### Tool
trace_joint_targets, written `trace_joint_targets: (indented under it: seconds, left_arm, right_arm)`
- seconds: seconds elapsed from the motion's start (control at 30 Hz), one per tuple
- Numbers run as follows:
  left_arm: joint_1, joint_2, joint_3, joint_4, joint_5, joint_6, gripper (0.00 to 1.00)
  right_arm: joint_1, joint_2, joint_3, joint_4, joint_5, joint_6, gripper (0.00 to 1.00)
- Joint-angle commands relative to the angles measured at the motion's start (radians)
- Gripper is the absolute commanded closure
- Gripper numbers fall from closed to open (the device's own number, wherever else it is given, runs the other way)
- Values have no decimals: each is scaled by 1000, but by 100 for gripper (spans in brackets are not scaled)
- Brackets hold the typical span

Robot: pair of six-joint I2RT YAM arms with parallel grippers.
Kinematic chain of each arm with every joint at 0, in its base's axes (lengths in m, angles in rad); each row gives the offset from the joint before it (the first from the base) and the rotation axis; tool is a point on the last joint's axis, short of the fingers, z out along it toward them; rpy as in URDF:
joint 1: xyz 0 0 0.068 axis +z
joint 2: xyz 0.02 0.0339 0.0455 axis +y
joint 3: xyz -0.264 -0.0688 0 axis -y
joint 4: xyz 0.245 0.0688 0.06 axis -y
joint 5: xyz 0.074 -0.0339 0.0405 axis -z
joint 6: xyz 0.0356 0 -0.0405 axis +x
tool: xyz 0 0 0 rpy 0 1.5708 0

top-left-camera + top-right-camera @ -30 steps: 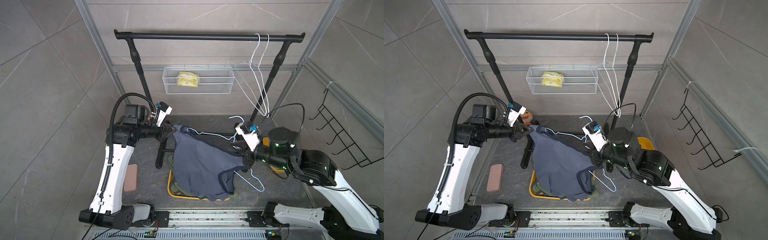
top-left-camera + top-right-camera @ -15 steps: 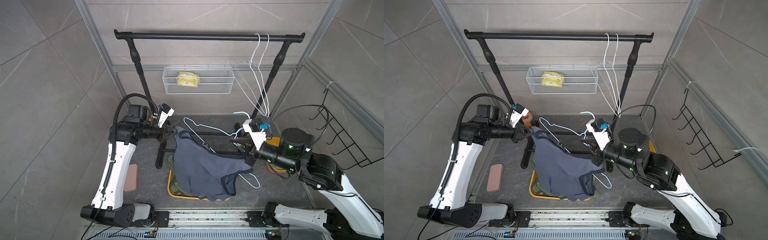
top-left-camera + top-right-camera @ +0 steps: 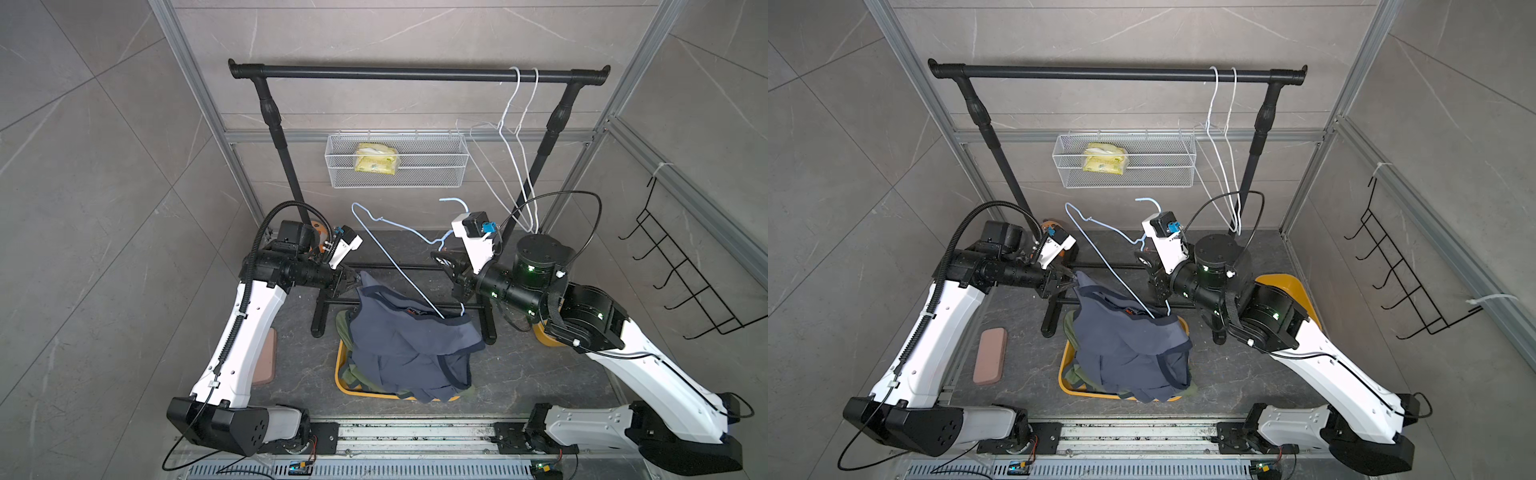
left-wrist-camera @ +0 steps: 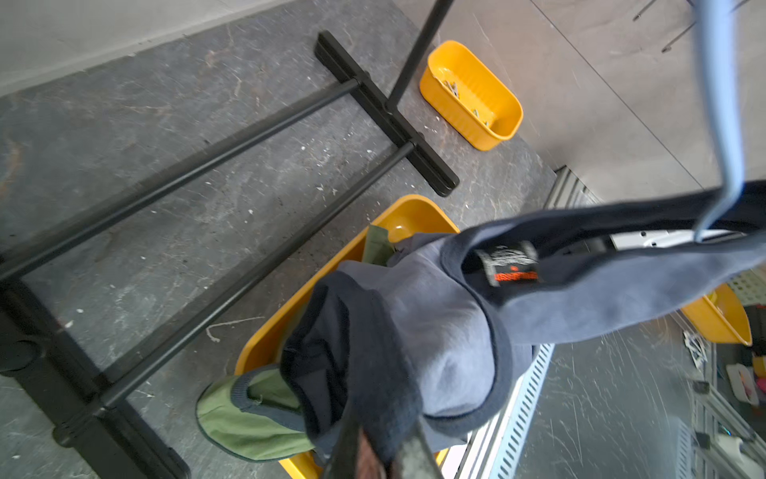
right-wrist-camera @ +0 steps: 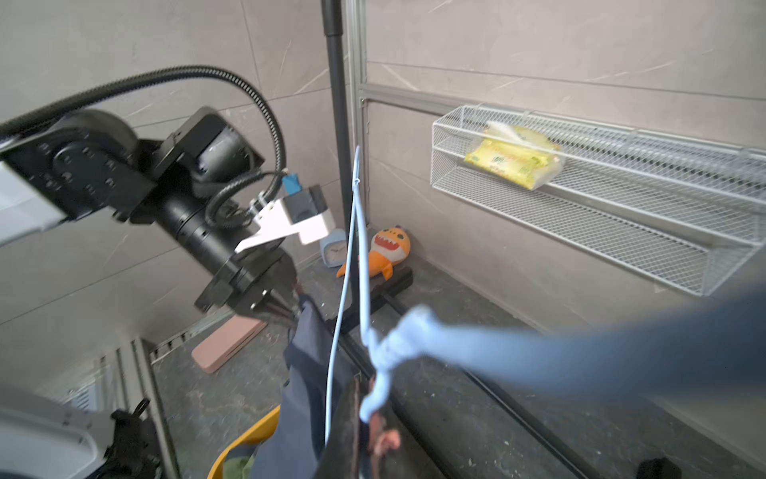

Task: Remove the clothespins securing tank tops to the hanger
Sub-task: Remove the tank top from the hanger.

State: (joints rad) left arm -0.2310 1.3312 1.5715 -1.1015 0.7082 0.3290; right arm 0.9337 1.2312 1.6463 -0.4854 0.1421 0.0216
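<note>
Grey marbled stone forms the worktop, shut in by paler tiled walls and an aluminium frame. A black rail spans the back above a wire basket holding a yellow packet; a black hook rack hangs on the side wall. The packet's print is too blurred to read, and so is the grey and orange print on the black neck label of the navy top. The left arm rises from its base at the front and bends level toward the middle; the left tool is clamped on one shoulder of the navy top. The right arm reaches in from the opposite side, the right tool closed on the twisted neck of the blue hanger, which tilts with its low corner inside the top. The top sags into a yellow bin over the olive tops. What seem to be clothespins lie in a small bin near the rail's foot.
</note>
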Motion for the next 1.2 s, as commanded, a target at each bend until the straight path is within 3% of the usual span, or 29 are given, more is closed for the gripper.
trace_joint_targets:
  seconds: [0.0,0.27,0.63,0.83,0.93,1.03,1.17]
  left_arm:
    - [-7,-59,-5,15,54,52,100]
    - [-11,-41,-33,79,-105,13,100]
    - [-13,-79,-109,99,-38,80,100]
    - [-32,-62,-124,115,-83,95,99]
    - [-46,-50,-120,113,-90,104,91]
    - [-56,-53,-113,113,-85,115,77]
    - [-71,-51,-100,109,-85,133,56]
  right_arm:
    - [3,36,-24,198,93,-9,100]
    - [2,208,17,353,175,-48,100]
    - [-1,277,-57,685,281,-58,100]
    - [-6,311,39,568,273,-81,100]
    - [-7,314,114,453,273,-100,100]
    - [-8,318,201,344,305,-126,100]
    - [-22,398,445,111,359,-151,100]
